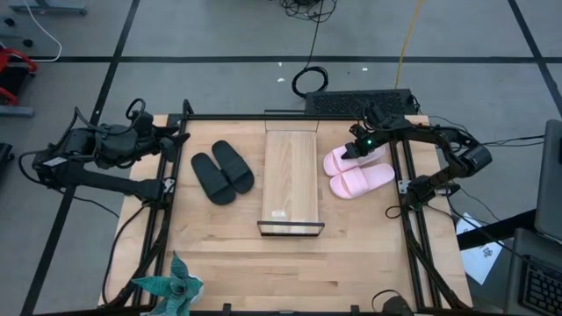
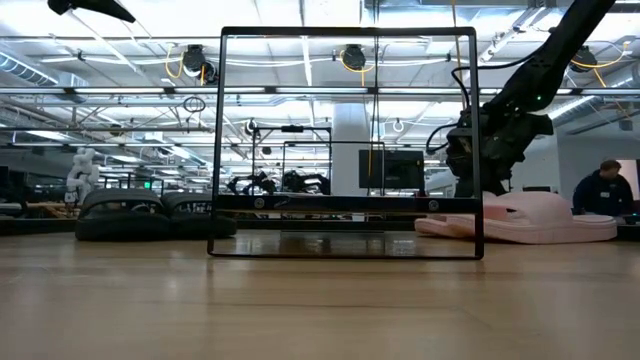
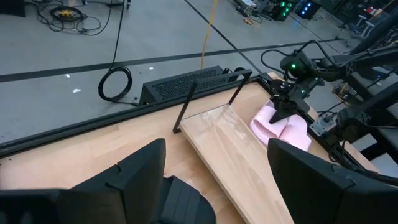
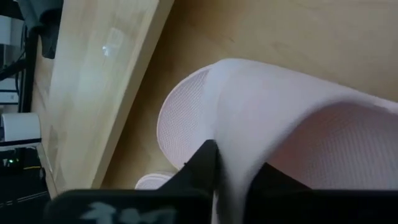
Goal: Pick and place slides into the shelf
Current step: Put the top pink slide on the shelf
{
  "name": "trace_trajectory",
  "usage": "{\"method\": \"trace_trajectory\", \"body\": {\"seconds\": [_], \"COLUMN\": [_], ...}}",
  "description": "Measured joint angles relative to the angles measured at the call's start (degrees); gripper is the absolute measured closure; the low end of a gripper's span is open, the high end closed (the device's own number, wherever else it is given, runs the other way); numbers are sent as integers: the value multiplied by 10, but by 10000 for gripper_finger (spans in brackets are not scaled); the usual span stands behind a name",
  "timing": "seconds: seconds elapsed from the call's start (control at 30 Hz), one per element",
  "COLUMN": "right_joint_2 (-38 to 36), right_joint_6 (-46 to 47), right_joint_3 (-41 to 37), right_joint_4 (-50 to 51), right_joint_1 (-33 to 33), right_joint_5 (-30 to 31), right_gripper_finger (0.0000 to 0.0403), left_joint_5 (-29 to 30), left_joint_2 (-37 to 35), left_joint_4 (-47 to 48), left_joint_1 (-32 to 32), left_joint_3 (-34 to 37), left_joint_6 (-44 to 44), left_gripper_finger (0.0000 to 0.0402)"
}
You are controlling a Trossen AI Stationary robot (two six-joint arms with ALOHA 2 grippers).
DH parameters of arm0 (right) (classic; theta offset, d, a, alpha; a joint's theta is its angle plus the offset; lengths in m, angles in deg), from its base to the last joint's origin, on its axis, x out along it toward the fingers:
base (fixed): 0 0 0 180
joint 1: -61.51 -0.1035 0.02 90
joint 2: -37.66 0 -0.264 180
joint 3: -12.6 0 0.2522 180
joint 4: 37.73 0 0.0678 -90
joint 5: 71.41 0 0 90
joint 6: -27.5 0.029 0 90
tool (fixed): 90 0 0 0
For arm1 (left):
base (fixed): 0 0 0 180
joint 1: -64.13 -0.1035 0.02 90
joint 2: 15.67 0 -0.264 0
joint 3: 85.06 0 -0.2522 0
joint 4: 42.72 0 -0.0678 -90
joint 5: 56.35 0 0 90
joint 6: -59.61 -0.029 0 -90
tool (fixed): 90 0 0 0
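Pressed right up against the right wrist camera, the strap of a pink slide [image 4: 292, 106] fills the frame, and the right claw [image 4: 233, 165] has one dark finger tucked under that strap and the other over it, closed down narrow on the fabric. Gripping the strap makes sense: it is the one raised part a two-finger claw can pinch, so the sandal can probably be lifted without tipping.

Seen from above, that right claw [image 1: 360, 149] sits at the upper right of the tabletop [image 1: 228, 254], over the pink pair [image 1: 358, 172], which lies just beside the right edge of the shelf [image 1: 291, 180]. All of the shelf's board that shows is bare, so judging by this, no sandal has been placed yet.

At the shelf's left, a little apart from it, lie the black slides [image 1: 222, 171], side by side and untouched. Beyond them the left claw [image 3: 214, 180] waits at the frame's upper left, fingers spread wide and empty.
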Motion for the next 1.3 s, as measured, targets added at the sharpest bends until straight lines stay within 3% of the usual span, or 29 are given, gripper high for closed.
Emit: {"method": "trace_trajectory", "body": {"seconds": [0.27,0.43,0.77,1.0,1.17,1.3], "right_joint_2": [-51,-116,-165,-120,-50,17], "right_joint_6": [71,196,430,526,562,528], "right_joint_3": [0,0,0,1,20,98], "right_joint_4": [-60,-151,-268,-363,-416,-419], "right_joint_1": [9,-2,-162,-261,-305,-326], "right_joint_5": [-12,-8,125,243,274,276], "right_gripper_finger": [398,399,401,402,402,402], "left_joint_5": [0,0,0,2,3,4], "left_joint_2": [0,0,0,0,0,0], "left_joint_4": [0,0,0,0,-1,-1], "left_joint_1": [0,0,0,0,0,0], "left_joint_3": [0,0,0,0,0,0], "left_joint_6": [-9,-10,-9,-10,-11,-11], "left_gripper_finger": [117,117,117,117,117,117]}}
